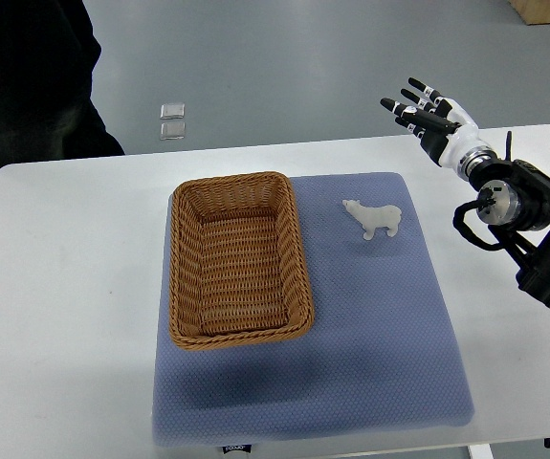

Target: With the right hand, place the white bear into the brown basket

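A small white bear (374,219) stands on the blue mat (370,316), just right of the brown wicker basket (185,277). Nothing lies inside the basket. My right hand (422,107) hovers above the table's far right edge, up and to the right of the bear, with its fingers spread and nothing in them. Its arm (523,215) enters from the right edge. The left arm does not show.
A person in dark clothes (31,76) stands at the far left corner of the white table (64,287). Two small clear objects (171,121) lie on the floor beyond the table.
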